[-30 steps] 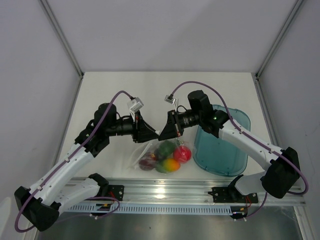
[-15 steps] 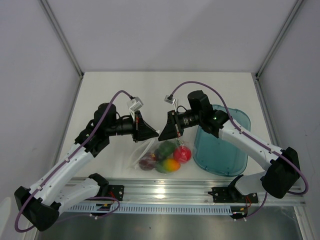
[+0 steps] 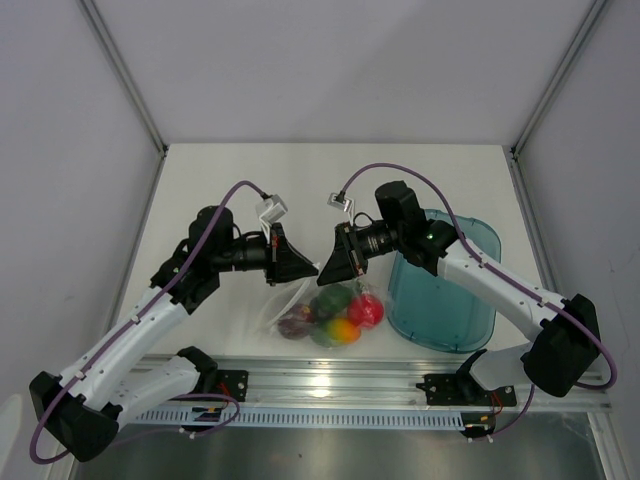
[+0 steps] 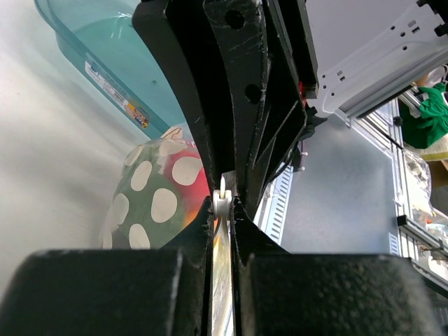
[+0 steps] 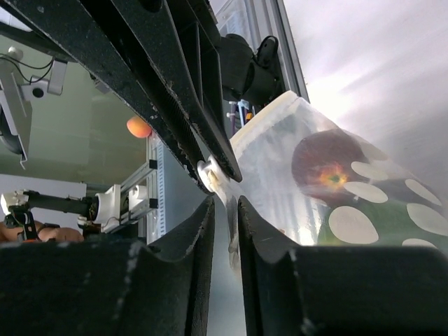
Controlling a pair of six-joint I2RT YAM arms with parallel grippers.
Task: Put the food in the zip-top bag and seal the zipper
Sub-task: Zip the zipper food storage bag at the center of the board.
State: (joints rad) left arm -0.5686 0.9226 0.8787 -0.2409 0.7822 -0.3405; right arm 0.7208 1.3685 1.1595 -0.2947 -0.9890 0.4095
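The zip-top bag point(image 3: 283, 312) hangs between my two grippers, its bottom on the table, clear with white dots. The food is inside it: a red tomato point(image 3: 365, 310), a green piece point(image 3: 330, 298), a dark purple piece point(image 3: 295, 322) and an orange-yellow piece point(image 3: 342, 330). My left gripper point(image 3: 312, 270) is shut on the zipper's white slider point(image 4: 222, 203) at the bag's top edge. My right gripper point(image 3: 326, 268) faces it tip to tip. In the right wrist view its jaws point(image 5: 225, 210) stand slightly apart, with the bag's edge strip point(image 5: 231, 231) loose between them, just below the slider point(image 5: 208, 173).
A translucent teal bin stands on the table to the right of the bag, under the right forearm. White walls close the table at the back and sides. The aluminium rail point(image 3: 330, 385) runs along the near edge.
The left jaws have closed onto the zipper slider. The right jaws, shut before, have parted a little. The bag and food have shifted slightly.
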